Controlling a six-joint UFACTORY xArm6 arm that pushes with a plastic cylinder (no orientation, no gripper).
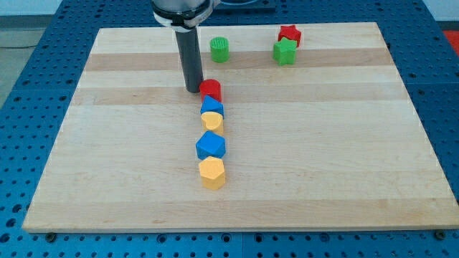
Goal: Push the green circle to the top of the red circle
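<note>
The green circle (219,49) sits near the top of the wooden board (344,179), up and a little to the view's right of my tip (193,89), with a clear gap between them. My tip is the bottom end of a dark rod that comes down from the top of the view, and it stands on the board. I have no fingers at all, only this rod, so nothing is clamped or held. The red circle (211,89) is just to the view's right of my tip, and the two look like they touch, but I cannot be sure. Below the red circle, a line of blocks runs down toward the view's bottom. First comes a small blue block (212,107), right under the red circle and touching it. Then comes a small yellow block (212,121), touching the blue one. A bit lower is a bigger blue block (211,145), and right under it sits a yellow block (212,173) with flat sides. All of these are below my tip and a little to the view's right. Far off to the view's right and up from my tip are a red star (290,34) and a green star (285,51), close together, with the red one nearer the board's top edge.
</note>
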